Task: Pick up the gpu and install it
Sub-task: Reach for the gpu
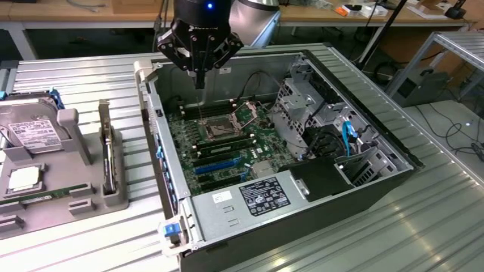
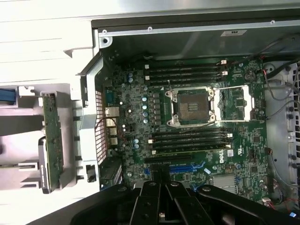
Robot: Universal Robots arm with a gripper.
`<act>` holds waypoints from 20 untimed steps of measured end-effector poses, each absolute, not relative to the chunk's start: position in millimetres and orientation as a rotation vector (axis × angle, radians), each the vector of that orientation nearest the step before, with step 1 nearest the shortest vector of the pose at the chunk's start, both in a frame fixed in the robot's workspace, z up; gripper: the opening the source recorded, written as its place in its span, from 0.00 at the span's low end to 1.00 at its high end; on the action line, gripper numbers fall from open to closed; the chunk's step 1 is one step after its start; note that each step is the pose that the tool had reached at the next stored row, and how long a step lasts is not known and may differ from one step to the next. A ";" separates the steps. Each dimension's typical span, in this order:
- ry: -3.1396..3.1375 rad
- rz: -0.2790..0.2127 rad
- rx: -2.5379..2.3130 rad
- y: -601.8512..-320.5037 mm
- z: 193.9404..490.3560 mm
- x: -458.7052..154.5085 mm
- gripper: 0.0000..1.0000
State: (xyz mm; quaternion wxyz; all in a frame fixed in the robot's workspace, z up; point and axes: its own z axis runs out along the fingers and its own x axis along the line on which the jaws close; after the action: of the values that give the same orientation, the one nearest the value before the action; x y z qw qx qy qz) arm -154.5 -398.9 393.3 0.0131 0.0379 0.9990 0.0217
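Inside the silver-grey computer case point(image 1: 219, 221), the circuit board point(image 1: 226, 133) is green with blue slots point(image 1: 215, 167). The hand point(image 1: 200, 82) is black, the gpu point(image 2: 53, 140) green-faced, and the ribbed counter point(image 1: 76, 79) pale grey.

Robotics lab set up for computer assembly

A robot arm's claw point(image 1: 200, 82) hangs over an open desktop computer case point(image 1: 318, 226) with its green motherboard point(image 2: 140, 117) bare. The case lies on a ribbed metal bench point(image 1: 423, 226). Beside it, a grey moulded fixture point(image 1: 83, 195) keeps a hard drive point(image 1: 30, 136) and other parts in slots. Behind stand wooden benches point(image 1: 76, 14) strewn with small gear and wires, and loose cables point(image 1: 454, 136) trail over the floor by a metal frame point(image 1: 454, 45).
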 end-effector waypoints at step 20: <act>3.113 0.068 0.118 -398.9 393.3 -176.8 0.11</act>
State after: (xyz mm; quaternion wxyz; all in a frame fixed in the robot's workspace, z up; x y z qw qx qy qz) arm -176.8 -398.9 393.3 0.0131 0.0378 0.9990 0.0217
